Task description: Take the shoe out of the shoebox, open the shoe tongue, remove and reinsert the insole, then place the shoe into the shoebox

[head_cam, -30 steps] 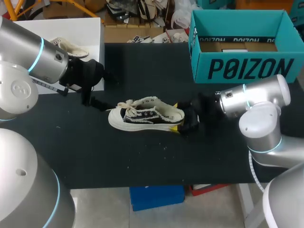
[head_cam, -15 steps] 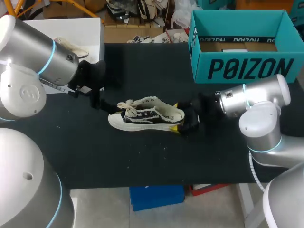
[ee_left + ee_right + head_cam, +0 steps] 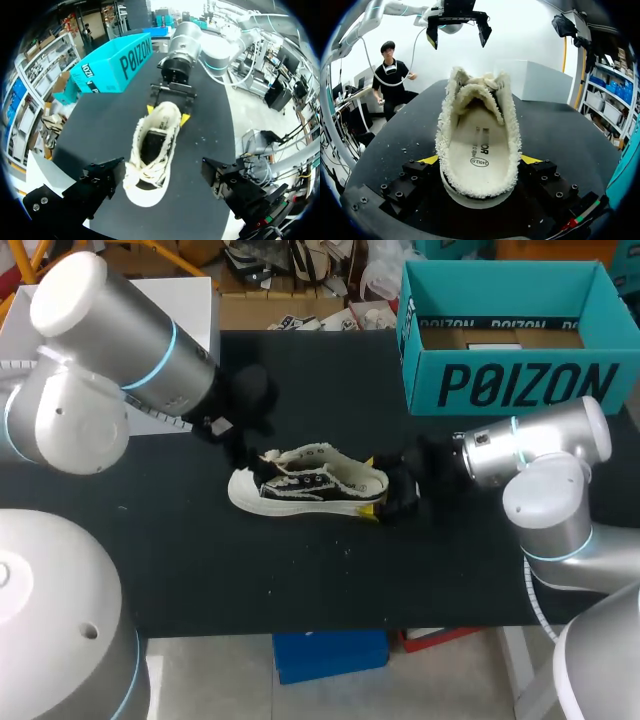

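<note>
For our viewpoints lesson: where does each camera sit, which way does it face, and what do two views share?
Head: above, behind, looking down at table; left arm, right arm show.
Left wrist: over shoe toe, facing right gripper; own fingers show.
Right wrist: at heel, facing left gripper; own tips show.
All share the shoe.

The shoe (image 3: 305,480) is hemmed at both ends — right gripper (image 3: 380,490) clamped on the heel, left gripper (image 3: 243,443) over the toe, jaws spread wide. Along its near side runs open worktop (image 3: 300,570); the shoebox (image 3: 510,350) stands well apart, open-topped.
</note>
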Motion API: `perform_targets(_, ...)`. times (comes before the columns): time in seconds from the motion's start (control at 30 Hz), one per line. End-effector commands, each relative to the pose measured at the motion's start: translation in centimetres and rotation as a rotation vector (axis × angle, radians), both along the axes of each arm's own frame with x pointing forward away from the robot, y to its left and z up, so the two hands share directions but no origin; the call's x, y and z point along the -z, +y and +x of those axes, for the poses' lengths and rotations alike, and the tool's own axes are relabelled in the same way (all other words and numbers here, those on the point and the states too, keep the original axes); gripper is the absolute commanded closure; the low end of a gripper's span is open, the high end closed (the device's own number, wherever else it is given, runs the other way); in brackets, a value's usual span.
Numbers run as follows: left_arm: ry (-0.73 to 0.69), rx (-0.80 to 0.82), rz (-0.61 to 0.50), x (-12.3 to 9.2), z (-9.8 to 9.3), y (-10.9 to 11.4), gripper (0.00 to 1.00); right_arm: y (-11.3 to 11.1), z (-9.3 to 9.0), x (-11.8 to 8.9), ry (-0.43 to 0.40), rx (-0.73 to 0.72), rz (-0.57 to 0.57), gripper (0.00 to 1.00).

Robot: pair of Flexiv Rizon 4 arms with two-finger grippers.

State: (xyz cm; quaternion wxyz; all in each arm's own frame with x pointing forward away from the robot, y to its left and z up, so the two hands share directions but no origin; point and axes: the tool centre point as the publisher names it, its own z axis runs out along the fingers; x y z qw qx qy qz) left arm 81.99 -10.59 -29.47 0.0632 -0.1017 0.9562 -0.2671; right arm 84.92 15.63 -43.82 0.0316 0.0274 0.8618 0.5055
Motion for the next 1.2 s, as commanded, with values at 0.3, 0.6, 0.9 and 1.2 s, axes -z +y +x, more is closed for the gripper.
perform_targets(0.3,0.231,-0.576,0.162,1.0,2.7,-2.6,0.00,0.3,0.1,0.3,0.001,0.002,-0.002,1.00)
perform_targets(0.6,0.551,-0.950,0.147,0.9,3.4,-2.8,0.00,0.3,0.1,0.3,0.001,0.002,-0.002,1.00)
perform_targets(0.9,0.551,-0.950,0.147,0.9,3.4,-2.8,0.00,0.3,0.1,0.3,0.001,0.002,-0.002,1.00)
perform_targets(1.2,0.501,-1.241,0.293,1.8,3.8,-5.2,0.00,0.3,0.1,0.3,0.001,0.002,-0.002,1.00)
